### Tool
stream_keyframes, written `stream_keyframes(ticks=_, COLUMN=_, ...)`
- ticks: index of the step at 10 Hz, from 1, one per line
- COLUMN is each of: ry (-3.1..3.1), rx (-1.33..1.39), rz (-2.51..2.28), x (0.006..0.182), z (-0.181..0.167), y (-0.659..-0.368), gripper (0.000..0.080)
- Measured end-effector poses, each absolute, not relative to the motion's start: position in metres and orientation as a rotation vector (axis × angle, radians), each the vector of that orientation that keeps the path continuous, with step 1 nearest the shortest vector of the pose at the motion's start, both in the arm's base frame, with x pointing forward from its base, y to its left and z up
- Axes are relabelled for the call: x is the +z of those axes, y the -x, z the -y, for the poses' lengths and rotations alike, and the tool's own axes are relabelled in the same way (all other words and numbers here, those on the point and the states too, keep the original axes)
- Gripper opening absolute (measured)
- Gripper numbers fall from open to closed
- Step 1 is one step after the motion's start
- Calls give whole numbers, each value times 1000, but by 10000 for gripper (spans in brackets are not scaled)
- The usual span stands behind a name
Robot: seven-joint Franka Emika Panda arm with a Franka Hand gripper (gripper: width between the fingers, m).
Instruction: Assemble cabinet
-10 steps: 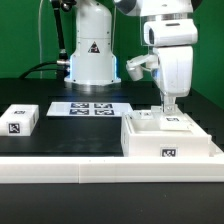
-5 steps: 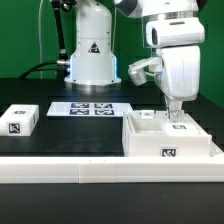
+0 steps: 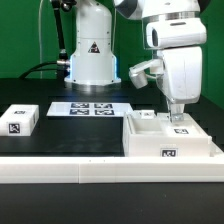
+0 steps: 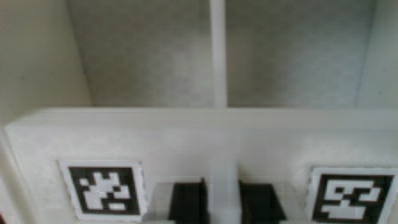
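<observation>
"Well, what lies along the near edge of the table (image 3: 60,140)?"

"The long white rail (image 3: 90,172). Just behind it, by the near corner on the exterior view's right, sits the cabinet (image 3: 146,146), hollow side up, with its long axis along that edge."

"And the fingers?"

"The fingers (image 3: 178,116) hang over its far side, tips about at the rim. The cabinet is directly below them, so I judge the coming move to be mostly vertical."

"Spread or pinching?"

"The wrist view shows two dark tips close together with a thin pale strip between. They pinch it."

"Farther back?"

"The small tagged block (image 3: 20,121) sits toward the edge on the exterior view's left, the marker board (image 3: 92,108) mid-table, and the arm's base (image 3: 90,60) at the far edge."
</observation>
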State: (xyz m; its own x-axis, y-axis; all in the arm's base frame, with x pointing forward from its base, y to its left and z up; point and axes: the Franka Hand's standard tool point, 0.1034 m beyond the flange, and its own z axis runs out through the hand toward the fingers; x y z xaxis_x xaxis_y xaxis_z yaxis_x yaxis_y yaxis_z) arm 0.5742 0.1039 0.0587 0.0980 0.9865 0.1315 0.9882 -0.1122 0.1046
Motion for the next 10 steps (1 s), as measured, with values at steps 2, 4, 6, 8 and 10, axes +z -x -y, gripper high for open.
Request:
stream_keyframes(ticks=2, ry=2320, rx=-262, rz=2086, x=58, z=-104, y=-574, gripper=332)
stream_keyframes(ticks=4, ry=2320, rx=-262, rz=2085, x=58, z=-104, y=-574, gripper=522)
stream_keyframes(ticks=6, ry=2321, rx=-266, rz=2086, x=58, z=-104, y=-575, gripper=712)
stream_keyframes(ticks=8, ry=2321, rx=-268, rz=2086, x=59, z=-104, y=-575, gripper=782)
stream_keyframes(ticks=10, ry=2322, rx=-268, rz=2086, x=59, z=-104, y=-575, gripper=794)
